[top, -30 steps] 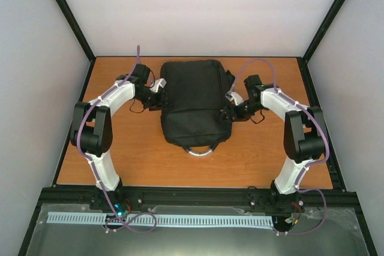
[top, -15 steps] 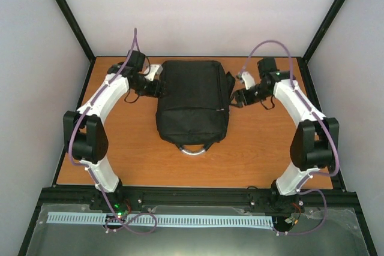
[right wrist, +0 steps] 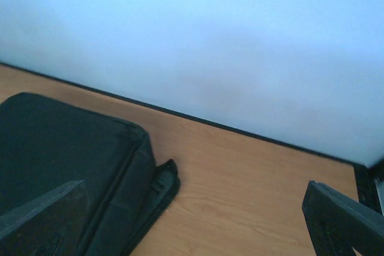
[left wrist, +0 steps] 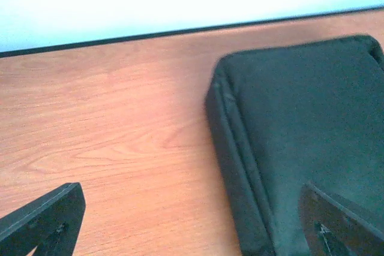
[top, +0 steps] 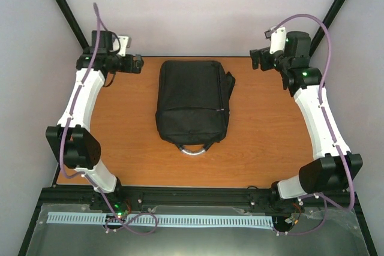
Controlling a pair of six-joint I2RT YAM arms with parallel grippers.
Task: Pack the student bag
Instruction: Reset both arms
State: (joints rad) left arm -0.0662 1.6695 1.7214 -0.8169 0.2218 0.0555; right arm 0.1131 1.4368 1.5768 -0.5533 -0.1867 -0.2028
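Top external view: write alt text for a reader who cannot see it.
A black bag lies flat in the middle of a wooden table, its grey handle pointing toward the arm bases. The left arm and right arm reach to the far corners on either side of it, jaws open and holding nothing.

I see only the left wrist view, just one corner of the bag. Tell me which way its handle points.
Observer: The student bag lies flat, and its grey loop handle points to the near edge of the table.
Operator: Report the right claw.
Observer: The right claw is open and empty, off the bag beyond its far right corner.
Operator: Say what sticks out on that side.
Observer: A black strap end lies on the table beside that corner.
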